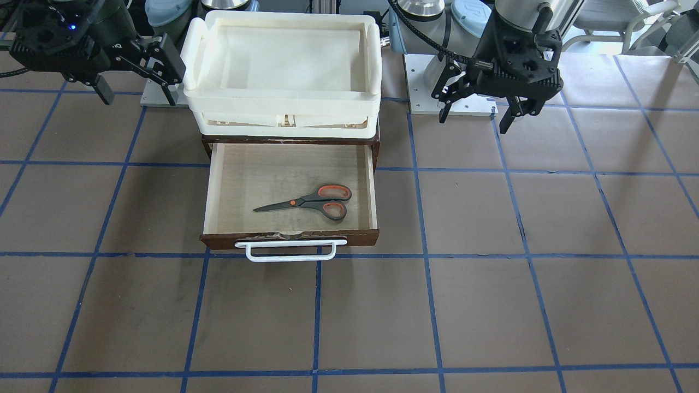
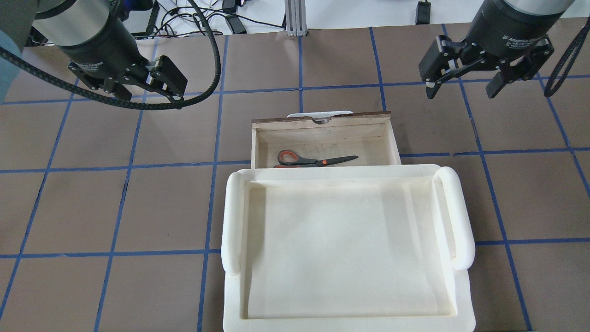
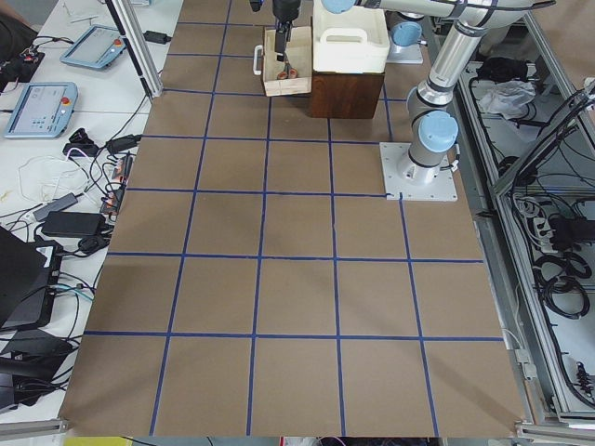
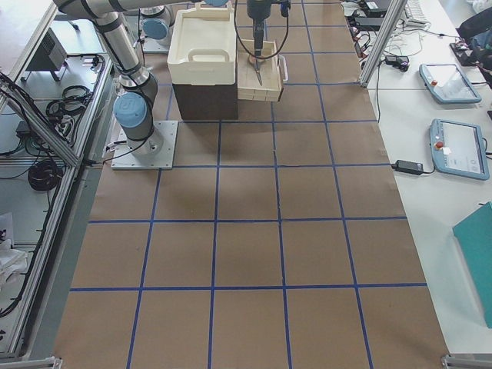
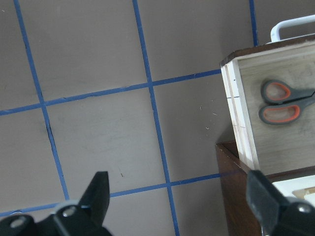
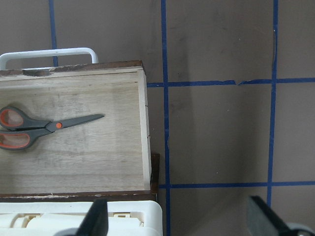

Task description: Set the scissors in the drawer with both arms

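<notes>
The scissors (image 1: 314,203) lie flat inside the open drawer (image 1: 289,239), handles toward the robot's left. They also show in the overhead view (image 2: 313,160) and in both wrist views (image 5: 280,101) (image 6: 34,130). The drawer is pulled out, its white bar handle (image 1: 289,251) facing away from the robot. My left gripper (image 2: 138,87) is open and empty, raised above the table to the left of the drawer; it also shows in the front-facing view (image 1: 475,117). My right gripper (image 2: 462,87) is open and empty, raised to the right of the drawer.
A cream-white plastic tray (image 2: 233,216) sits on top of the dark wood cabinet (image 5: 231,182) that houses the drawer. Brown table mats with blue tape lines (image 1: 426,256) surround it. The arm bases (image 1: 453,103) stand beside the tray.
</notes>
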### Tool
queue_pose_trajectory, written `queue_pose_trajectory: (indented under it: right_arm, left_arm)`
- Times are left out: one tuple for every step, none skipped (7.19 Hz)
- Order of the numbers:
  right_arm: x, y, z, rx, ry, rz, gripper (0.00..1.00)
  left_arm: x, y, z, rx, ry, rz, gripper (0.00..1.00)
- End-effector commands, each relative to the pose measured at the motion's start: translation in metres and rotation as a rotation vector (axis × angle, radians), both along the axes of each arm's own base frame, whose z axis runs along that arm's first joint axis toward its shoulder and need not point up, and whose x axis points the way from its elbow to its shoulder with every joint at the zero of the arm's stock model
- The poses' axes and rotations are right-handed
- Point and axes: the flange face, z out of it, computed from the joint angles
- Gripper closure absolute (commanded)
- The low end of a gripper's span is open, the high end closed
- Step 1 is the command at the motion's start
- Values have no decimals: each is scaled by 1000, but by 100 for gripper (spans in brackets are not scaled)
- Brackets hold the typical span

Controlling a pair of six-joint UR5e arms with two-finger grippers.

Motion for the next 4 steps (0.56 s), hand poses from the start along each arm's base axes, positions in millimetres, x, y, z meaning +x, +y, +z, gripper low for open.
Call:
queue_pose_trajectory:
  right_arm:
    - [0,0,0,4,0,1,0]
    - [0,0,0,4,2,1,0]
    - [0,0,0,4,0,1,0]
    - [0,1,-1,5,0,1,0]
  left_arm:
    - [-4,1,-3,6,1,-17,0]
    - [-4,3,-1,1,-4,-21,0]
    - [-4,4,0,0,-4,-20,0]
    - [-4,4,0,0,-5,-23,0]
